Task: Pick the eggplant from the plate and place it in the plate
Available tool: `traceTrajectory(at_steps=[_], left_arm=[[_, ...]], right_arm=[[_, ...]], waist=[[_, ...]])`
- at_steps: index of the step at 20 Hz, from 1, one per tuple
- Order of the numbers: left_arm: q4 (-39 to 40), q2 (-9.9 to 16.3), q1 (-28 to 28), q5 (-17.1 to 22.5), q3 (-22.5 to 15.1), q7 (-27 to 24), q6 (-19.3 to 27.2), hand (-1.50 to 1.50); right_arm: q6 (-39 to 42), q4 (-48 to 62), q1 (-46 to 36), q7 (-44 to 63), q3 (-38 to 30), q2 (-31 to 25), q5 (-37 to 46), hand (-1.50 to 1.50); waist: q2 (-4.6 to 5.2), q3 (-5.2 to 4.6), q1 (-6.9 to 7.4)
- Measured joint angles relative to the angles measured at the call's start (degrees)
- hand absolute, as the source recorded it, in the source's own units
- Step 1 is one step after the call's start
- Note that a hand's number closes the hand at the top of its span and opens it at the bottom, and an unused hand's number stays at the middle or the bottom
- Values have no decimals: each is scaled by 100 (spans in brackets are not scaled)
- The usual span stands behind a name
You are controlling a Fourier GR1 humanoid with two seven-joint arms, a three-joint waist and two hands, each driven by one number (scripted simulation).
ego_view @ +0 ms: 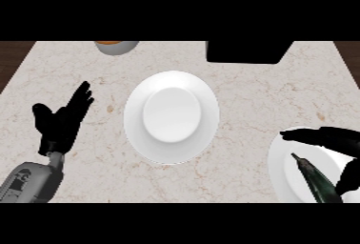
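At the near right edge of the bench (239, 62), the eggplant (318, 182) lies on its plate (285, 167). The right hand (336, 143) arches over it, fingers spread, holding nothing, apparently poised to grasp. The centre plate (172, 116) awaits. The left hand (62, 121) rests open at left.

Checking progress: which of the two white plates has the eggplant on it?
The plate at the right edge, under the right robot hand, carries the eggplant; the centre plate doesn't.

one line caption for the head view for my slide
Right hand open around the dark slender eggplant on the white plate at right; empty white round plate mid-counter; left hand resting open.
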Motion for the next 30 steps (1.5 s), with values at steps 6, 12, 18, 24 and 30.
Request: traceTrajectory(at_steps=[6,12,18,24,30], left_arm=[[64,-65,90,-100,58,-129,-31,0],[110,-144,169,-218,100,-179,-64,0],[26,-180,165,-259,217,-45,-122,0],[84,-196,149,-319,353,-62,-209,0],[58,-265,140,-383,362,2,-204,0]], right_arm=[[-255,479,-406,-300,527,111,518,-150],[-370,782,-626,-366,869,369,835,-150],[-559,1142,-740,-471,976,601,1080,-150],[-650,1189,-783,-387,1047,744,1281,-150],[-892,1164,-775,-568,1275,681,1549,150]], waist=[[-13,-8,-40],[-35,-23,-103],[-66,-56,-140],[-107,-110,-192],[-137,-135,-161]])
